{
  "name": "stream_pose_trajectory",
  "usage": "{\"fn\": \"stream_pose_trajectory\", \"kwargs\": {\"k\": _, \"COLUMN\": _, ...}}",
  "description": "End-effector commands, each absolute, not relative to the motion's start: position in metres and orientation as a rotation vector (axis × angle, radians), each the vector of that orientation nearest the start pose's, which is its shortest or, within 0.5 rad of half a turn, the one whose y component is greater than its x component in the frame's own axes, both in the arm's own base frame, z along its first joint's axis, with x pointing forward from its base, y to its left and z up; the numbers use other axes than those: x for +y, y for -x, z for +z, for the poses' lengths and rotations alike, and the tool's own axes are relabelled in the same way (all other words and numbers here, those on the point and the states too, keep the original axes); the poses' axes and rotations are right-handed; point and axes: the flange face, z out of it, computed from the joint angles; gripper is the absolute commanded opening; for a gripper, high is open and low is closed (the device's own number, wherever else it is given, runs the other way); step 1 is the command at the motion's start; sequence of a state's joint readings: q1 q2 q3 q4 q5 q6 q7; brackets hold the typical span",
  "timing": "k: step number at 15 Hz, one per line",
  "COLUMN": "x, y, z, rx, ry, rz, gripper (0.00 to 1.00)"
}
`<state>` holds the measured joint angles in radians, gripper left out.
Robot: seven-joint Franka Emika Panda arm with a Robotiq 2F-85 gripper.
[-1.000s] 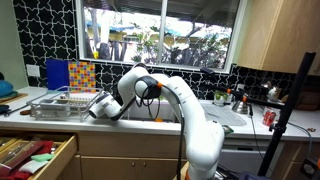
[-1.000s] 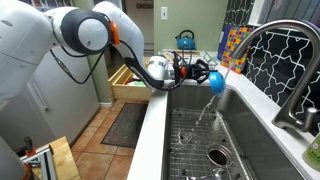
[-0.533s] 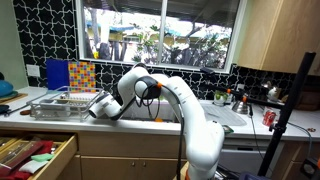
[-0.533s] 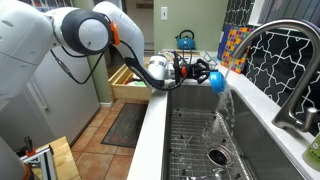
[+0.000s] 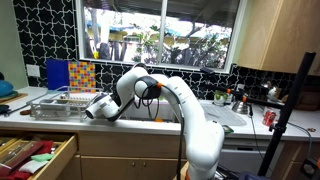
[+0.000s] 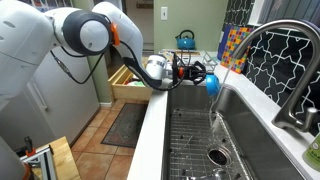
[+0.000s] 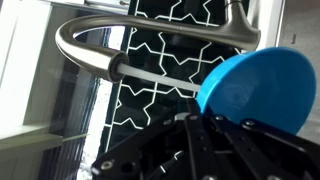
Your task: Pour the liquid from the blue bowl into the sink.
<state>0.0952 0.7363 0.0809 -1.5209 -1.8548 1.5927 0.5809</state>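
The hand (image 6: 198, 74) is clamped on the bowl's (image 6: 211, 82) rim and holds it tipped steeply on edge above the sink's (image 6: 190, 140) far end, right at the faucet (image 6: 268, 48), under its running water. In the wrist view the bowl (image 7: 258, 88) sits right, with the faucet (image 7: 150, 30) arching beyond.

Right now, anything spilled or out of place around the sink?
No spill visible. The blue bowl hangs tilted in the gripper over the sink. Only oddity: a drawer under the counter stands open.

Daylight poured through the window (image 5: 160, 35) beyond the sink; my wrist view was soft, the blue bowl (image 7: 262, 88) blurred, glare streaking the faucet (image 7: 150, 28).
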Motion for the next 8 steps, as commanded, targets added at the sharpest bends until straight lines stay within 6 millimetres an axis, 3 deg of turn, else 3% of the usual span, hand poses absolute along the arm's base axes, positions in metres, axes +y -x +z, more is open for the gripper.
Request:
{"fn": "stream_pose_trajectory", "kwargs": {"k": 1, "x": 0.023, "y": -0.716, "z": 0.287, "rx": 0.403, "ry": -1.463, "rz": 0.185, "gripper": 0.04}}
{"fn": "stream_pose_trajectory", "kwargs": {"k": 8, "x": 0.025, "y": -0.715, "z": 0.275, "rx": 0.508, "ry": -1.462, "rz": 0.139, "gripper": 0.04}}
